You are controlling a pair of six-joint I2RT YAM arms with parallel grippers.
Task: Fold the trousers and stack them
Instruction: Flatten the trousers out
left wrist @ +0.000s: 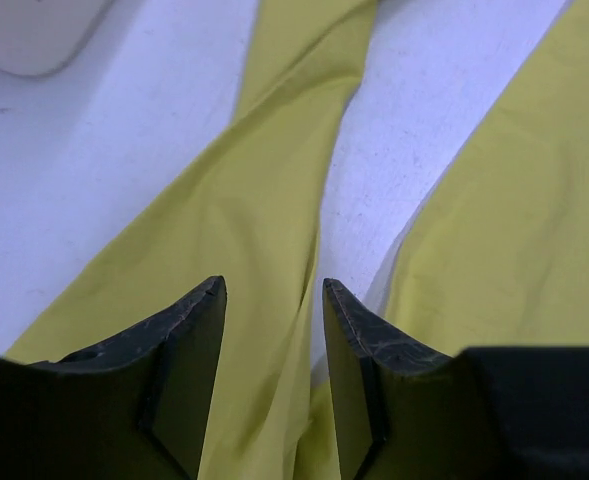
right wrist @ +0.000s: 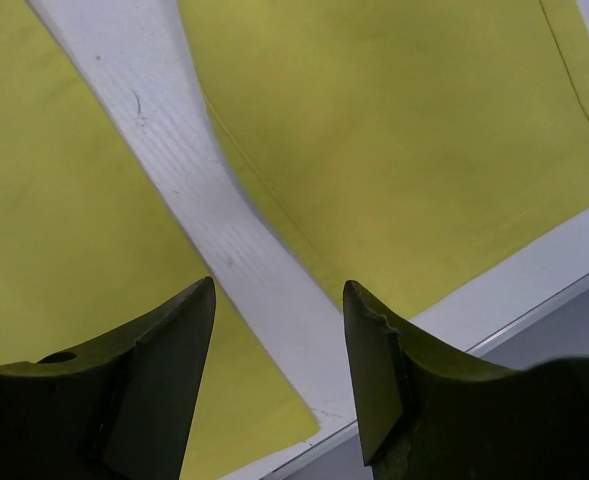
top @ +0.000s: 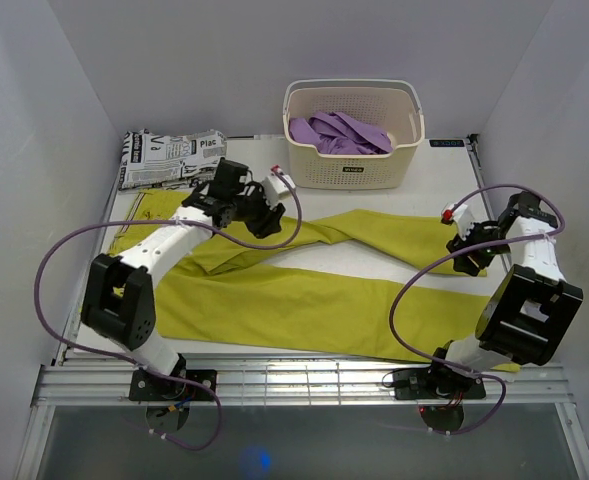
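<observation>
The trousers (top: pixel 304 300) lie unfolded across the middle of the frame, legs splayed. My left pincer (left wrist: pixel 272 290) hangs spread over the upper leg. My right pincer (right wrist: pixel 279 285), spread and empty, hovers at the right-hand cloth edge. I judge this the grasping step: next, both must pinch edges. The white surface (top: pixel 444 175) holds a basket (top: pixel 352 150) at upper centre, and pale walls (top: pixel 34 120) enclose it.

Left arm (top: pixel 164 245) stretched forward and inward, left gripper (top: pixel 266 216) angled down, jaws parted. Right arm (top: pixel 530 300) bent tight, right gripper (top: pixel 466 236) pointing inward, jaws parted too.
</observation>
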